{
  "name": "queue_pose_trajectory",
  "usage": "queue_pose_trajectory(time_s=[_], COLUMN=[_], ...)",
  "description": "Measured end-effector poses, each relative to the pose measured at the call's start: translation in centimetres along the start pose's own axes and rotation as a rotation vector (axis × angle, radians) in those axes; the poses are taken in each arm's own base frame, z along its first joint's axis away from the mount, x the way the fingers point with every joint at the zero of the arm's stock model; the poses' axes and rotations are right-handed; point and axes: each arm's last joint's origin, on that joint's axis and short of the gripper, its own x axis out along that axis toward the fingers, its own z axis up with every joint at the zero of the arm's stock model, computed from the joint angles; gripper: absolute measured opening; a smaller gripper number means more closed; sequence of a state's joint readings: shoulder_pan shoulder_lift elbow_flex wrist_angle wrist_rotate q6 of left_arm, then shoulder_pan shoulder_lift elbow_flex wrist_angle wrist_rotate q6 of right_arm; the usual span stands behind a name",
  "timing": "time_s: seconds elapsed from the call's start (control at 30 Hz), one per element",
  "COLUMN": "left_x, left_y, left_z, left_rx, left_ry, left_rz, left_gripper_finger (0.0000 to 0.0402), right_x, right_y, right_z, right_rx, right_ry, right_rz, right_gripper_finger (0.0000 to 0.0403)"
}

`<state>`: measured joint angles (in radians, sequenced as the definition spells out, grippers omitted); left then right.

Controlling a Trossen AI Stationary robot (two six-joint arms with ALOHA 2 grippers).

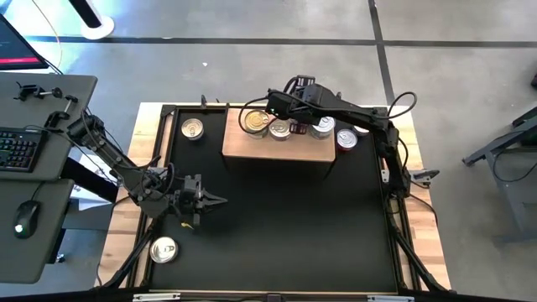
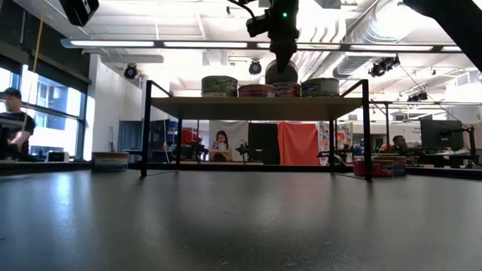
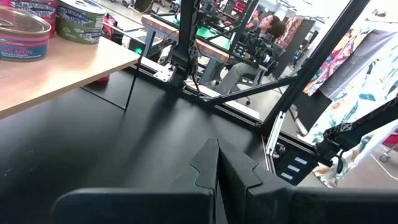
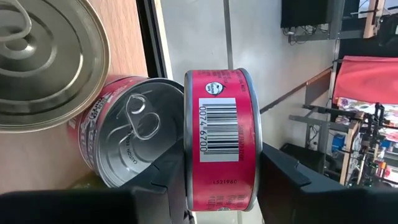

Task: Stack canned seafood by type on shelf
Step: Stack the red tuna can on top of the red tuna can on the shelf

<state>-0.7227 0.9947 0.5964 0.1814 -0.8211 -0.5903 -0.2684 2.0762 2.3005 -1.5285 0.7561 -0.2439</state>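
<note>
The wooden shelf [image 1: 277,149] carries several tins: a gold-lidded one [image 1: 254,120] and silver-lidded ones [image 1: 279,130]. In the low view they stand in a row [image 2: 256,90] on the board [image 2: 256,107]. My right gripper [image 1: 279,104] hangs over the shelf's far part, shut on a red-sided tin [image 4: 221,118] with a barcode, right above a red tin with a silver pull-tab lid [image 4: 134,140]. My left gripper [image 1: 214,201] is shut and empty, high over the black mat [image 1: 285,226] at the near left; its closed fingers show in its wrist view [image 3: 216,168]. My right gripper pinches the red tin between its two fingers, one on each flat end [image 4: 186,168], so the red side wall with the barcode faces the wrist camera. The fingers come from above, pointing down [image 2: 281,53]. The tin stands on edge just above the shelf's tins; whether it touches them I cannot tell.
A silver-lidded tin [image 1: 193,128] stands on the mat left of the shelf, a red tin [image 1: 345,138] right of it, and another silver-lidded tin [image 1: 163,248] at the near left corner. People sit in the room beyond the table [image 2: 10,124].
</note>
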Motion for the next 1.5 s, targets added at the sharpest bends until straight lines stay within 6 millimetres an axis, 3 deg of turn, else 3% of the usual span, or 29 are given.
queue_pose_trajectory(time_s=[1.1, 1.5], left_x=[0.01, 0.00], left_y=[0.03, 0.08], left_z=[-0.05, -0.10], left_rx=[0.004, 0.010], left_ry=[0.003, 0.008], left_rz=[0.003, 0.006], left_gripper_finger=[0.0000, 0.0000], right_x=[-0.14, 0.07], right_y=[0.13, 0.70], right_z=[-0.11, -0.03], right_rx=[0.043, 0.043], right_ry=[-0.009, -0.016], right_rz=[0.065, 0.188], right_gripper_finger=[0.0135, 0.0233])
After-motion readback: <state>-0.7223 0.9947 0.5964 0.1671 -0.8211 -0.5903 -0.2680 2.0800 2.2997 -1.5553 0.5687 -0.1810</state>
